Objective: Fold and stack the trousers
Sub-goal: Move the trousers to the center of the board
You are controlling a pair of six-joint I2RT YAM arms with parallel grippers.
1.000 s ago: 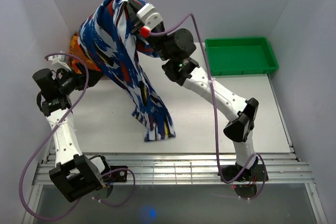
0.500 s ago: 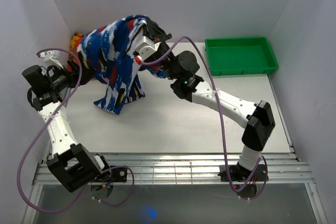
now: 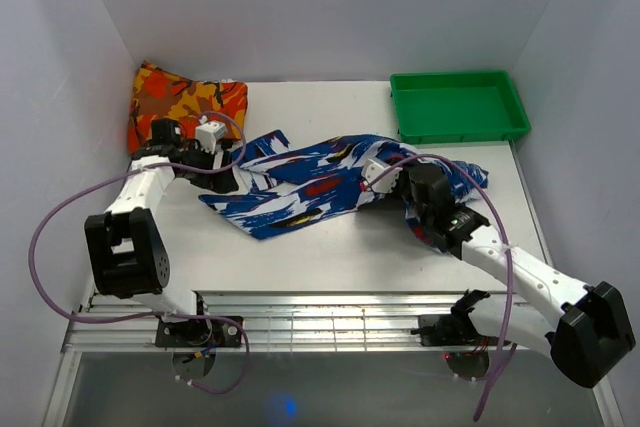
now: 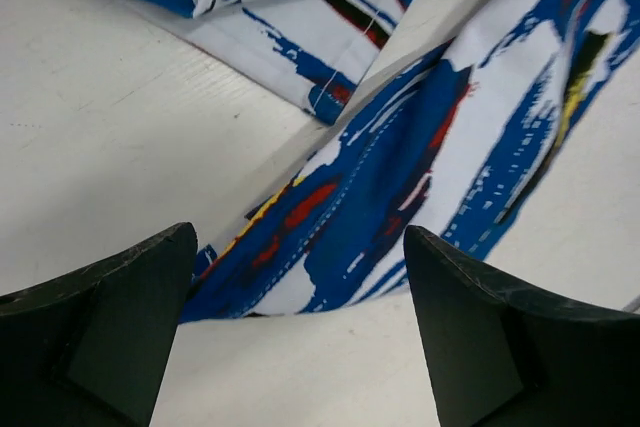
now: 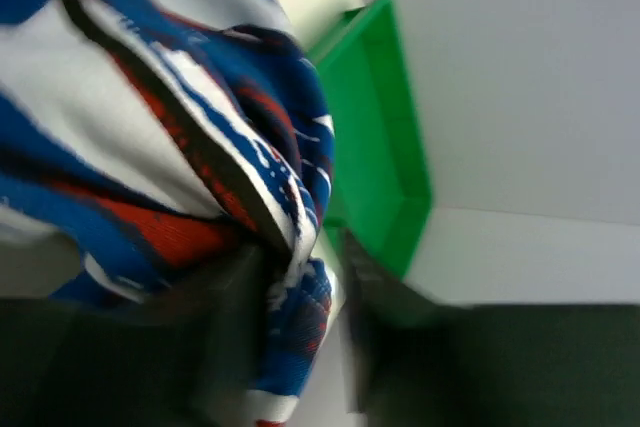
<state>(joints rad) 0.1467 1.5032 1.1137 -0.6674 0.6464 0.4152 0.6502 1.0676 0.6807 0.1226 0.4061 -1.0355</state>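
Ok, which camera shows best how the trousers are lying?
Top external: it shows the trousers whole, spread out between the two arms. Left wrist shows only a stretch of fabric and a hem; right wrist shows a blurred bunch near the green tray.

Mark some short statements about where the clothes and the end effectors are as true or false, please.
1. The trousers lie spread out on the table. True.
2. The trousers lie inside the green tray. False: they are on the table, and the tray shows nothing in it.
3. The left end effector is open above the trousers. True.
4. The orange patterned folded cloth lies on top of the trousers. False: it sits at the far left corner of the table, not on them.
5. The right end effector has nothing between its fingers. False: trouser fabric is bunched between them.
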